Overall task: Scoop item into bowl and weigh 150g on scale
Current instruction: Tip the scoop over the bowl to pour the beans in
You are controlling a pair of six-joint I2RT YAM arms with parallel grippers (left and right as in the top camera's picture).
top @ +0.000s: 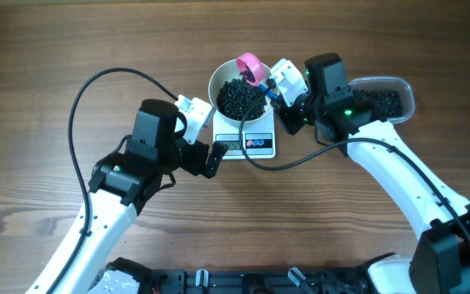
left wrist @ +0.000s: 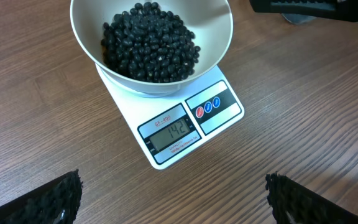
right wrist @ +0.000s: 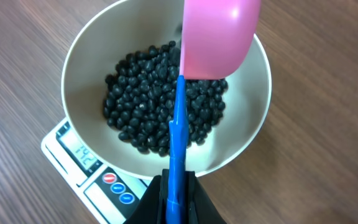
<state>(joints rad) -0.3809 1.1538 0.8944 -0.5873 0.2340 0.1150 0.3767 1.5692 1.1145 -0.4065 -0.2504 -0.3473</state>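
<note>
The white bowl [top: 215,82] stands on the small white scale [top: 263,145] and holds a heap of black beans [top: 239,100]. In the left wrist view the scale's display [left wrist: 169,134] reads 142 under the bowl [left wrist: 222,43]. My right gripper [right wrist: 178,186] is shut on the blue handle [right wrist: 178,143] of a pink scoop [right wrist: 219,34]. The scoop hangs over the far side of the bowl [right wrist: 253,124], above the beans [right wrist: 142,112]. My left gripper [left wrist: 173,180] is open, well above the table just in front and to the left of the scale [left wrist: 222,118], holding nothing.
A clear plastic tub [top: 409,94] with more black beans sits at the back right, behind the right arm. The left arm's black cable arcs over the table at the left [top: 80,106]. Bare wooden tabletop [top: 39,49] surrounds the scale.
</note>
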